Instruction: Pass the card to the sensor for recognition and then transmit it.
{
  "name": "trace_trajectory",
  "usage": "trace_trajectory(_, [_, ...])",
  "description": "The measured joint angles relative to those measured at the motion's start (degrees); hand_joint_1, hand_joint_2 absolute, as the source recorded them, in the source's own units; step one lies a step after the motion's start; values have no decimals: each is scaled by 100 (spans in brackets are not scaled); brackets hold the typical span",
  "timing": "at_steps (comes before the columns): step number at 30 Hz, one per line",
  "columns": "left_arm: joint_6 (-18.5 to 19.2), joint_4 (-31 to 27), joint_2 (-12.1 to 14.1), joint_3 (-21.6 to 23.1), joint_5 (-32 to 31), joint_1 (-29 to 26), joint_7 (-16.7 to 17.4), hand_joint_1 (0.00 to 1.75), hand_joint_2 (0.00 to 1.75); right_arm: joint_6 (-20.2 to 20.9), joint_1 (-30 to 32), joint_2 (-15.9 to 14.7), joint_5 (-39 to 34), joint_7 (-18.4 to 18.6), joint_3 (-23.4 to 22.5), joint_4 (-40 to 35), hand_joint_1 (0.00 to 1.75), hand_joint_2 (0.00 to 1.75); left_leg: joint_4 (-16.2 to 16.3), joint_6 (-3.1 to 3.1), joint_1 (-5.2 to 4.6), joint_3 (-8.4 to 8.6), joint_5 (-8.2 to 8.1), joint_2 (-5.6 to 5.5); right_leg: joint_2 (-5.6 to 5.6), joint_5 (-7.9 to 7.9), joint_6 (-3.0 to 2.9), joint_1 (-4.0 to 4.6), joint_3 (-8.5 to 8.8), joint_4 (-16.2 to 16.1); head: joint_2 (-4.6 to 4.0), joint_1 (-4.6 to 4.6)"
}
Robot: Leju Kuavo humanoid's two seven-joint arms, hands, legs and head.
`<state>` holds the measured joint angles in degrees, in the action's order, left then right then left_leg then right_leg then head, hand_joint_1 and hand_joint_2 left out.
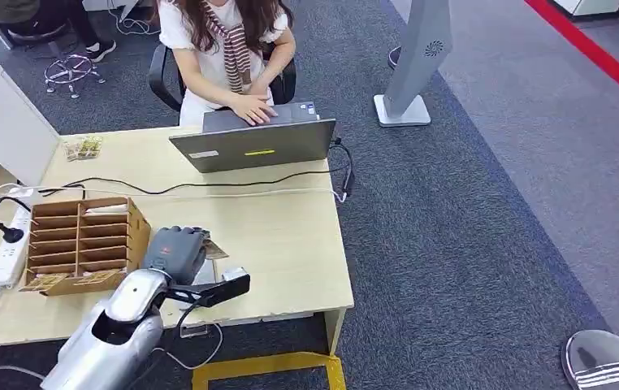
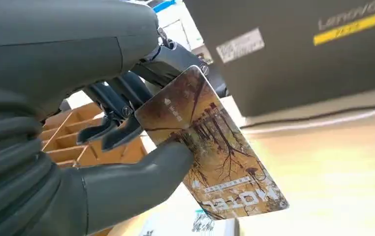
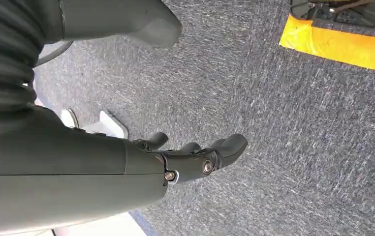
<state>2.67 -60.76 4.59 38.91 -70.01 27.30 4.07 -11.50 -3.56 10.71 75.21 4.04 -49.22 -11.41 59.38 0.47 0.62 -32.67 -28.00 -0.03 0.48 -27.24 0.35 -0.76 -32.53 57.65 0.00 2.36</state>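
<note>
My left hand (image 1: 175, 252) hovers over the wooden table (image 1: 290, 244), just right of the card rack. It pinches a brown card (image 2: 210, 147) between thumb and fingers; the card carries a tree picture and the word HOTEL. In the head view just a corner of the card (image 1: 214, 250) pokes out past the hand. Close up, the left hand (image 2: 77, 73) holds the card tilted, facing the laptop. A white device (image 2: 195, 223) with blue print lies under the card; its type is unclear. My right hand (image 3: 195, 157) hangs over grey carpet, fingers loosely apart, holding nothing.
A wooden card rack (image 1: 83, 244) with several slots stands left of the hand. A person (image 1: 229, 49) types on a grey laptop (image 1: 253, 145) at the table's far edge. A power strip (image 1: 10, 248) and cables lie at the left. Yellow floor tape (image 1: 266, 366) runs below the table.
</note>
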Motion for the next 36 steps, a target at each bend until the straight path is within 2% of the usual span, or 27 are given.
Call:
trace_trajectory(5, [90,157,26,76,2,33,66,175,175,0,0,0,18,11,0,0,0,175,0,0,0,-1,0,0,0,0,0,0,0,0,0,2])
trace_trajectory(11, [149,338,52,166,-179,113,299,175,175,-28,0,0,33,11,0,0,0,175,0,0,0,-1,0,-2,-1,0,0,0,1,0,0,2])
trace_trajectory(36, [442,743,52,260,-251,360,415,175,175,-63,-1,0,77,15,0,0,0,175,-1,-3,0,9,3,-2,-2,1,1,0,12,1,0,0])
